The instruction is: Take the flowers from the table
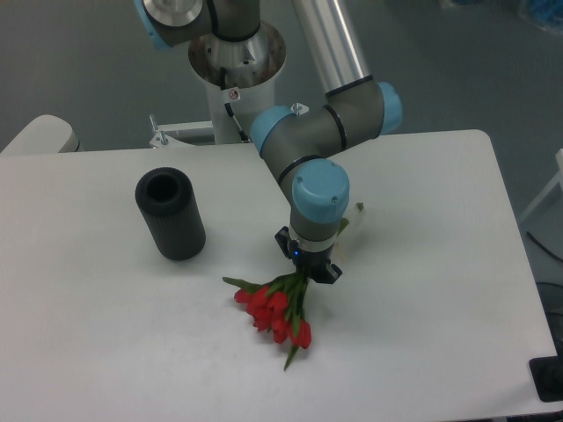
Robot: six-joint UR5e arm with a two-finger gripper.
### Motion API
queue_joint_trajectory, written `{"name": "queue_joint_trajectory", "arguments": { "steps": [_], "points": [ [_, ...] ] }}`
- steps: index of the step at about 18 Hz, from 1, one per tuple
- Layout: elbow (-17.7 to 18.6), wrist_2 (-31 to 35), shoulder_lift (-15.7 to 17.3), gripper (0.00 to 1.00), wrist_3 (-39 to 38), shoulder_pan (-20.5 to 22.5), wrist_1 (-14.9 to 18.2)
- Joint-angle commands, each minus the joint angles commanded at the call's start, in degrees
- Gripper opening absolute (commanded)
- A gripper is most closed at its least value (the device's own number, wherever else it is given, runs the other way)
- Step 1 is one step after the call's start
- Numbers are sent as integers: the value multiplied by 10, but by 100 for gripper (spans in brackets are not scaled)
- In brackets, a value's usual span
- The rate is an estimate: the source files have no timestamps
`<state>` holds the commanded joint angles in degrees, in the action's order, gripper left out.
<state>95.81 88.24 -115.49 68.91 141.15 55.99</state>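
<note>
The flowers (274, 309), a small bunch of red tulip buds with green stems and leaves, hang at the middle of the view just over the white table (422, 334). My gripper (308, 267) points down and is shut on the green stems, right above the buds. The stem ends stick out behind the wrist at the upper right (350, 217). The fingertips themselves are plainly visible on both sides of the stems. A faint shadow lies under the buds, and the lowest leaf tip comes close to the tabletop.
A black cylinder (170, 214) with an open top stands on the table to the left of the gripper. The arm's base column (236, 66) rises behind the table's far edge. A dark object (549, 380) sits at the table's front right corner.
</note>
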Motion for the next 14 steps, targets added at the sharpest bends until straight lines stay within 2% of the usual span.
{"name": "queue_joint_trajectory", "arguments": {
  "steps": [5,9,12,14],
  "points": [
    [-41,0,-17,10,10,6,4],
    [-101,3,-51,10,20,7,41],
    [-137,3,-76,10,53,15,56],
    [-159,3,-83,9,65,30,89]
  ]
}}
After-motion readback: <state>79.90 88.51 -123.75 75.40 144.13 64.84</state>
